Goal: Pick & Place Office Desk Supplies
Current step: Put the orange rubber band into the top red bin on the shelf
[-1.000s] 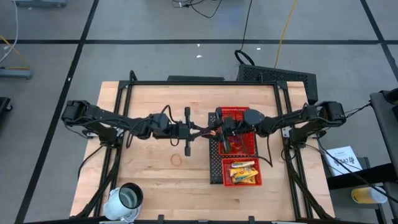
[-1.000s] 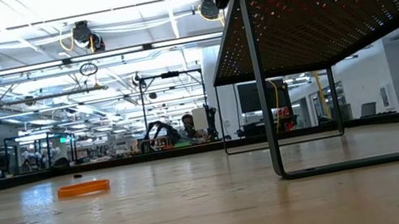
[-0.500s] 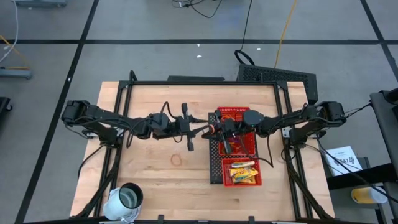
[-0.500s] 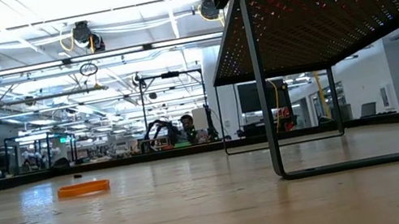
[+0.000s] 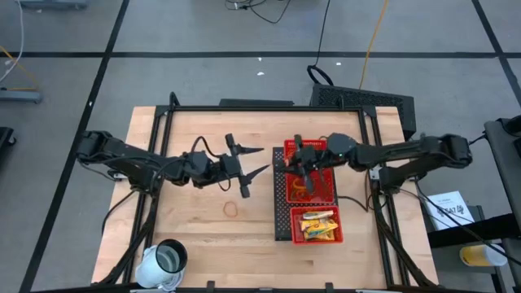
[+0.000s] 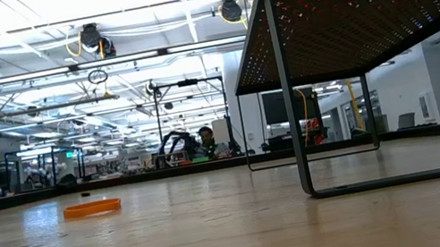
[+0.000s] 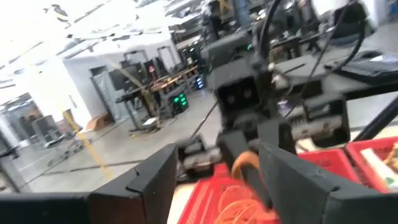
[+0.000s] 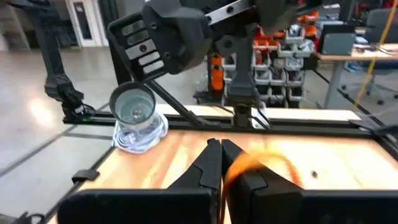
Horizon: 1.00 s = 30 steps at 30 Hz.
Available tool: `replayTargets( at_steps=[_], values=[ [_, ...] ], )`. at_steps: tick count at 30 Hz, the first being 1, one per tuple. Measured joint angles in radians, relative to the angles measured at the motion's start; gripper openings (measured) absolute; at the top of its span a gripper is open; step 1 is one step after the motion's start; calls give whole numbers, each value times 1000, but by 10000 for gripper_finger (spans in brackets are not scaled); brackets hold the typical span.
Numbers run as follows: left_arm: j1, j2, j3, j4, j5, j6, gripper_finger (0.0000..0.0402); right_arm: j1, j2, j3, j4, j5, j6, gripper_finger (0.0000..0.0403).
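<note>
My right gripper [image 5: 286,163] is shut on an orange rubber band [image 7: 244,167] above the far end of the red mesh tray [image 5: 281,213]. In its own wrist view the band shows as an orange blur [image 8: 256,165] beside the shut fingers [image 8: 219,152]. My left gripper [image 5: 264,159] stands open just left of the tray, facing the right gripper, with nothing between its fingers [image 7: 292,180]. A second rubber band [image 5: 232,209] lies flat on the table. Yellow packets [image 5: 317,225] fill the tray's near compartment. My right gripper pinches the rubber band [image 7: 244,167] between its two fingers, which lie about level and come from the table's right. The band arches as a loop over and beside the fingers, clear of the tray. Which part of the loop the fingers are on is blurred.
A white cup [image 5: 167,260] stands at the table's near left corner. More orange bands lie in the tray's middle compartment [image 5: 305,185]. The tray stands on thin legs [image 6: 286,84]. Bare wood lies between the tray and the left edge.
My left gripper has opened, let go of the rubber band and drawn back toward the table's left edge, turning a little. My right gripper now has the band and has drawn back toward the right, over the tray's far end.
</note>
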Motion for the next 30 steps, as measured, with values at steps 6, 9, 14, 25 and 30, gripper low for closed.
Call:
replayTargets(
  at_steps=[6,9,14,25,30],
  values=[
    [-8,-2,0,-83,-95,0,236,-6,-151,0,-263,138,-51,0],
    [-1,-2,0,-154,-112,-45,231,-6,-217,0,-393,234,-55,0],
    [17,-1,0,-231,-118,-158,224,-6,-292,0,-557,336,-47,0],
    [55,-1,0,-308,-117,-265,225,-6,-314,0,-685,387,-9,43],
    [61,-1,0,-314,-87,-268,225,-6,-313,0,-760,382,64,122]
  ],
)
